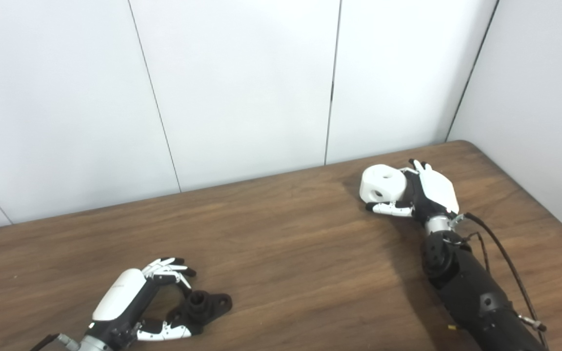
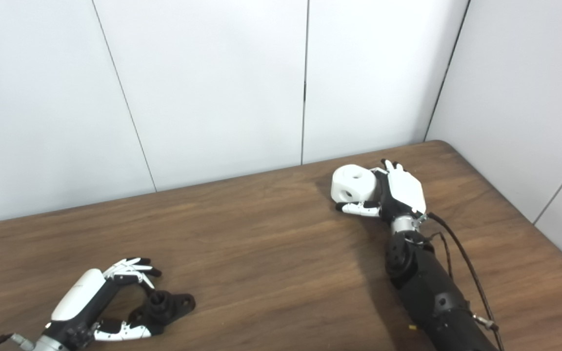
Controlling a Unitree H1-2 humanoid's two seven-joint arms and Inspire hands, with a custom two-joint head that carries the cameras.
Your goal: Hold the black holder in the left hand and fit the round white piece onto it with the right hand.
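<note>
The black holder (image 1: 206, 305) lies flat on the wooden table (image 1: 281, 243) at the front left. My left hand (image 1: 137, 302) cups it from the left. Its thumb lies along the holder's near side, and its fingers (image 1: 170, 269) arch over the far side with a gap, so the hand is open. At the back right, the round white piece (image 1: 382, 184), with holes in its top and side, rests against the palm of my right hand (image 1: 427, 195). That hand's thumb runs under the piece's front and its fingers curl round the far side, shut on it.
White wall panels (image 1: 242, 87) stand close behind the table, and another wall closes in on the right. The table's rounded far right corner (image 1: 461, 144) lies just beyond the right hand. A black cable (image 1: 505, 263) runs along the right forearm.
</note>
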